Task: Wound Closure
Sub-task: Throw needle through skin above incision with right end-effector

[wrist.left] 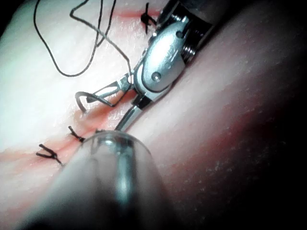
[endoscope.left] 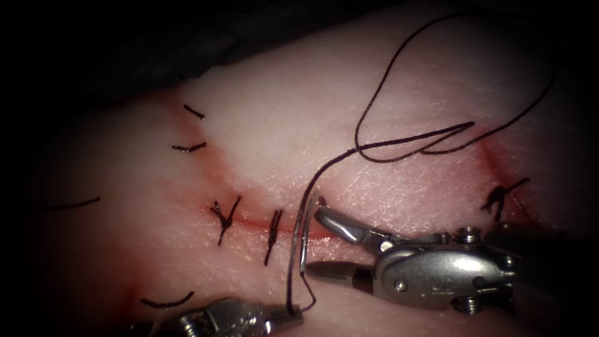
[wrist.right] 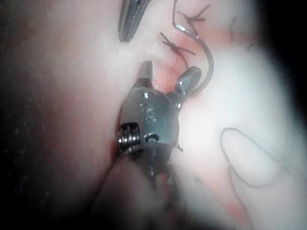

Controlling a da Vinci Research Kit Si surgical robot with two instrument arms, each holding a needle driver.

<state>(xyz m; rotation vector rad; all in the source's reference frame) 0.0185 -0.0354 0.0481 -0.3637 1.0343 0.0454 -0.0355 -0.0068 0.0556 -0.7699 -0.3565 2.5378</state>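
Steel right tool [endoscope.left: 317, 240] fingers gape wide, empty; left tool [endoscope.left: 293, 315] fingers are clear of the needle [endoscope.left: 304, 240] end

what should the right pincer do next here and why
Probably close the right pincer on the needle. Its jaws stand open either side of the mid-curve, over the cut, while the left pincer seems clear of the needle's lower end. Whether the tip sits in tissue is unclear.
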